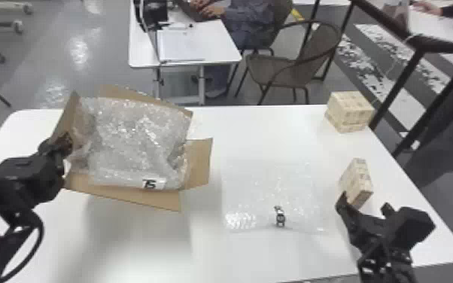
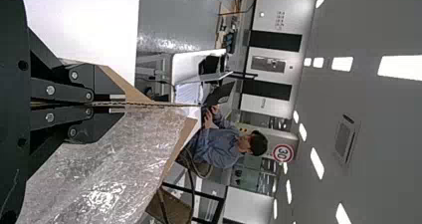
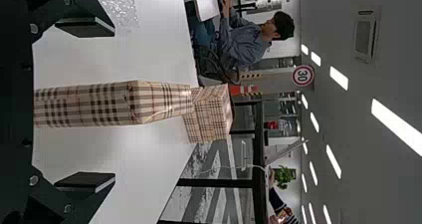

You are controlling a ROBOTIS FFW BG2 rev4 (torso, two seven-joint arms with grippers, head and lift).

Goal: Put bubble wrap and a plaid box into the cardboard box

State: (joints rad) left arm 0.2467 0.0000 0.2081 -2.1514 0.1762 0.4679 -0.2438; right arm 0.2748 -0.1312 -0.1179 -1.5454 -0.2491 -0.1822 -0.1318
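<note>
Plaid box (image 1: 355, 178): standing between right hand's (image 1: 365, 204) wide-spread fingers, touching neither; narrow, tan, dark checks. Left hand (image 1: 63, 142) closed on cardboard box's (image 1: 198, 162) edge; bubble wrap (image 1: 131, 139), clear and crinkled, inside box, just beside that hand.

An open office or lab, judging by the laptop (image 2: 220, 92), desk (image 1: 218, 45) and ceiling lights (image 2: 400, 66).

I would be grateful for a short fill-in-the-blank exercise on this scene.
The robot's ____ end effector grips the cardboard box.
The other end effector is ____, the nearer plaid box between its fingers.
Bubble wrap fills the ____ box, not a plaid one.
The table is coloured ____.

Missing words: left; open; cardboard; white.
</note>
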